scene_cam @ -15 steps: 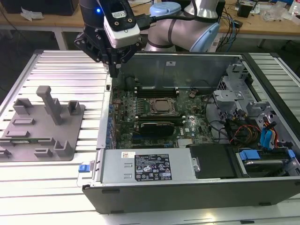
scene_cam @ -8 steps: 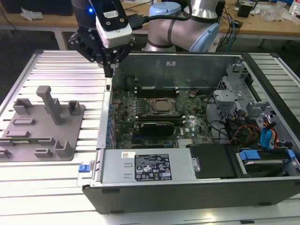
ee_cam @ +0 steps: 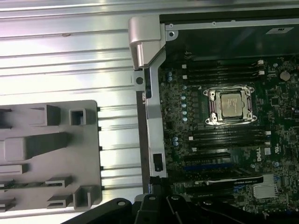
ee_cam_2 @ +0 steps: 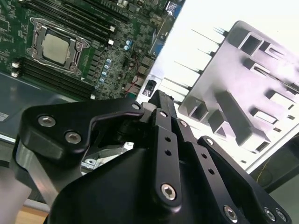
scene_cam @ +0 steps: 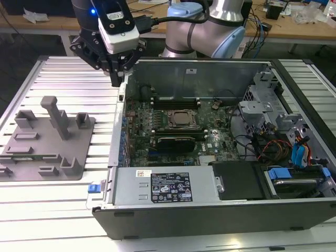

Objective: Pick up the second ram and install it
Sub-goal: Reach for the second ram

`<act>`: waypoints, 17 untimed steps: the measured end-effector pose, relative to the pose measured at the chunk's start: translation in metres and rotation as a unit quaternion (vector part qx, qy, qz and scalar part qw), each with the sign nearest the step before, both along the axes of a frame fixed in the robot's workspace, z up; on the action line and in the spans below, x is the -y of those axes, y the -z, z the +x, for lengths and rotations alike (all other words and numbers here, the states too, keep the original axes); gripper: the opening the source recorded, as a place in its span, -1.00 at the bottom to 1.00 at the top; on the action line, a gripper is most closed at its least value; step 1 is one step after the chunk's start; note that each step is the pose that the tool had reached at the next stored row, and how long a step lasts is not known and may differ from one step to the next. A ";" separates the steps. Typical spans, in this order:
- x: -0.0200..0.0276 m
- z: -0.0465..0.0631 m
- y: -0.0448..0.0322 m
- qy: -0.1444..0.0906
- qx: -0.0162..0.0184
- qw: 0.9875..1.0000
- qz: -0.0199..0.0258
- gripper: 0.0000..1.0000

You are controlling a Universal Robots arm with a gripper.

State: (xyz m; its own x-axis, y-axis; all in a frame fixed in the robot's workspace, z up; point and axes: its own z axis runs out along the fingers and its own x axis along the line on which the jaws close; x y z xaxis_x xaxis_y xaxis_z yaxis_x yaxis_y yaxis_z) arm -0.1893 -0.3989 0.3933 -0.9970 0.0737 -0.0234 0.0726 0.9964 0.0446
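pincer [scene_cam: 116, 77] narrow, empty, over case wall [ee_cam: 152, 109] | fixture [scene_cam: 52, 149] beside it | imo grab ram mid-stick, keep it level

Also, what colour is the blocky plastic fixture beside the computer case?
The fixture is plain grey, with no pattern; the exterior view shows it best.

Fixture [scene_cam: 50, 144] on table [scene_cam: 68, 79] at exterior view's left, computer case [scene_cam: 210, 220] beside it, motherboard [scene_cam: 137, 119] inside, claw [scene_cam: 116, 80] above case wall
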 end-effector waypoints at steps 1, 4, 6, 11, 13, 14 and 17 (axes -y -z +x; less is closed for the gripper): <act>0.0000 -0.002 0.0000 0.000 0.000 1.000 0.000 -0.84; 0.0000 -0.006 0.0000 0.000 0.000 1.000 0.000 -0.84; 0.0000 -0.010 0.0000 0.000 0.000 1.000 0.000 -0.84; 0.0000 -0.023 0.0001 0.000 0.000 1.000 0.000 -0.84; 0.0000 -0.027 0.0001 0.000 0.000 1.000 0.000 -0.84; 0.0000 -0.030 0.0001 0.000 0.000 1.000 0.000 -0.84; 0.0000 -0.039 0.0001 0.000 0.000 1.000 0.000 -0.84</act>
State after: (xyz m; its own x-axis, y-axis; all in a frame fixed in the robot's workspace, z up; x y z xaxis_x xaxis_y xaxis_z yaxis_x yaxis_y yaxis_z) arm -0.2281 -0.3989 0.3932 -0.9970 0.0737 -0.0233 0.0726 0.9964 0.0447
